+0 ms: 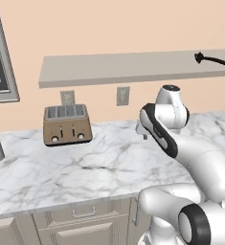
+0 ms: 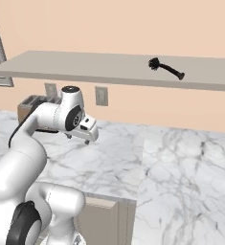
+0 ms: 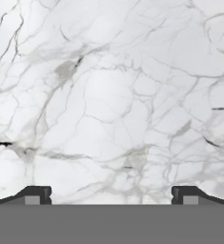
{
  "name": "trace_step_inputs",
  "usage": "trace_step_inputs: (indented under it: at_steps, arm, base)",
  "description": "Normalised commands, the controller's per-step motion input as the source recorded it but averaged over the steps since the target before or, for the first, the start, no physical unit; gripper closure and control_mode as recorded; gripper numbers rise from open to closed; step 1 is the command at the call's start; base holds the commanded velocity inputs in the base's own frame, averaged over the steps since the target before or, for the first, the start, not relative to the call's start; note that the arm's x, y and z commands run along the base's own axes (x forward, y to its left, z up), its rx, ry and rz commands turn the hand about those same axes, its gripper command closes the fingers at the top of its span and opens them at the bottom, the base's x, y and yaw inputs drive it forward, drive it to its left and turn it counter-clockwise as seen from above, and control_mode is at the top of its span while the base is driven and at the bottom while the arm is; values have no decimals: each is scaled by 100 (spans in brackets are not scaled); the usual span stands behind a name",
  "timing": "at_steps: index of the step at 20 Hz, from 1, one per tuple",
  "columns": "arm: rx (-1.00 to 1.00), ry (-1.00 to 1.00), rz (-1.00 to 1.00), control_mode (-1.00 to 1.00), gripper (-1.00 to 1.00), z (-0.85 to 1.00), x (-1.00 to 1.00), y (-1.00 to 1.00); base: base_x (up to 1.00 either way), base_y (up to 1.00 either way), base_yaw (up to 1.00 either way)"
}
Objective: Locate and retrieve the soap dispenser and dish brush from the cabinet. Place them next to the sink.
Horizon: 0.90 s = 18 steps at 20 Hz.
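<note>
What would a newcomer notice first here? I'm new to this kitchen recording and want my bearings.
Probably the white arm bent low over the white marble counter, its gripper open above bare stone. Next, the thin black dish brush lying alone on the long grey-beige shelf board above. Then the brown four-slot toaster against the wall under that shelf.

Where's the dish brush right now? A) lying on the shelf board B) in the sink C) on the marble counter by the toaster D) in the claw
A: the dish brush lies flat on the shelf board above the counter, while the claw is open over bare marble.
</note>
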Motion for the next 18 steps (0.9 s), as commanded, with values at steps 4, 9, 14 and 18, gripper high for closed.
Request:
trace_step_inputs:
  at_steps: [4, 9, 14, 18]
  arm:
    - [0, 0, 0, 100, -100, 0, 0, 0]
    - [0, 0, 0, 100, -100, 0, 0, 0]
    - [0, 0, 0, 100, -100, 0, 0, 0]
    - [0, 0, 0, -100, -100, 0, 6, 0]
  base:
    - [3, -86, -22]
    - [30, -61, -15]
    - [40, -28, -9]
    - [24, -8, -5]
